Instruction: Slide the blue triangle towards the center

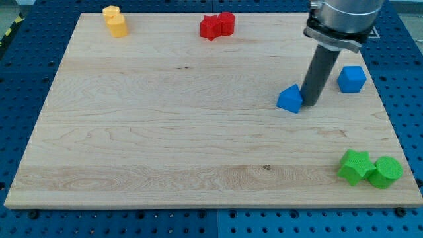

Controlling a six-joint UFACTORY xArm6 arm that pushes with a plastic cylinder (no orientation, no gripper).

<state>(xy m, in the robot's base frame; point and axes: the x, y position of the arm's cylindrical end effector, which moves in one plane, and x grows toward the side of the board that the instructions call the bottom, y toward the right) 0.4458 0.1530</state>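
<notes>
The wooden board [165, 132] is the biggest thing here. It lies flat on a blue table with holes [410, 79] in rows.

Next biggest is the arm's grey body [340, 20], coming in at the view's top right. A straight dark rod [317, 73] comes down from it. There are no jaws on this arm, so nothing is apart or together. The rod just ends in my tip [309, 104], which sits on the board.

The blue triangle [290, 99] is right beside my tip, on the tip's left in the view. They look like they touch, or nearly do. The triangle sits right of the board's middle.

A blue cube [351, 79] is to the view's right of my tip and a little higher up, near the board's right edge. It is apart from the rod.

2 green blocks sit well below my tip, in the board's bottom right corner. The green star-like block [354, 166] touches the rounder green block [385, 172] next to it.

2 red blocks [217, 26] sit together at the board's top edge, up and to the left of my tip. Their shapes are hard to tell.

2 yellow blocks [115, 20] sit far off at the top left corner, close together.

The bare wood to the left of the triangle has no block on it.

I can see no words or labels to read.
</notes>
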